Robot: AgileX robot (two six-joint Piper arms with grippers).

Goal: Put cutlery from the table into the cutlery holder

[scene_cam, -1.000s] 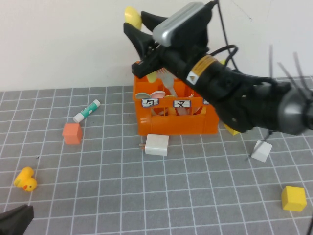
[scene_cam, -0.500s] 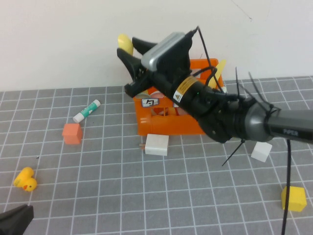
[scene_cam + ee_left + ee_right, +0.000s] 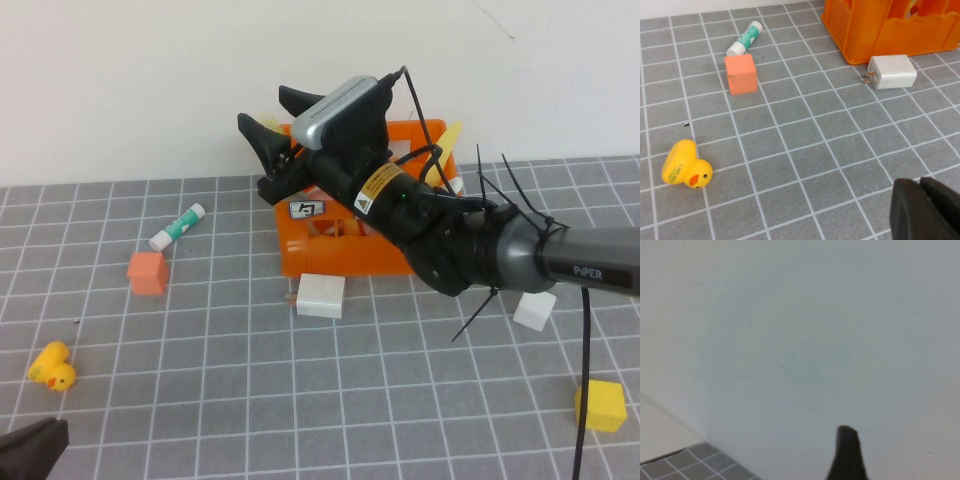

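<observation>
The orange cutlery holder (image 3: 345, 255) stands at the back of the grey tiled table (image 3: 300, 400), against the wall. My right gripper (image 3: 272, 112) hangs over the holder's top left corner, open, and I see nothing held between its black fingers (image 3: 256, 133). The arm covers most of the holder's inside, so the cutlery is mostly hidden. The right wrist view shows only the wall, one fingertip (image 3: 846, 440) and a corner of the table. My left gripper (image 3: 927, 200) is shut and high over the table's near left part; it shows as a dark tip (image 3: 30, 448) in the high view.
Left of the holder lie a white and green tube (image 3: 178, 227), an orange cube (image 3: 147, 272) and a yellow duck (image 3: 52, 366). A white charger (image 3: 321, 295) lies in front of the holder. A white block (image 3: 535, 308) and a yellow cube (image 3: 600, 405) are at the right.
My right gripper has come down toward the holder's top and its jaws have spread wider. The yellow spoon that stuck up from its fingers now shows only as a faint tip behind them, lower down. The left arm has not moved.
</observation>
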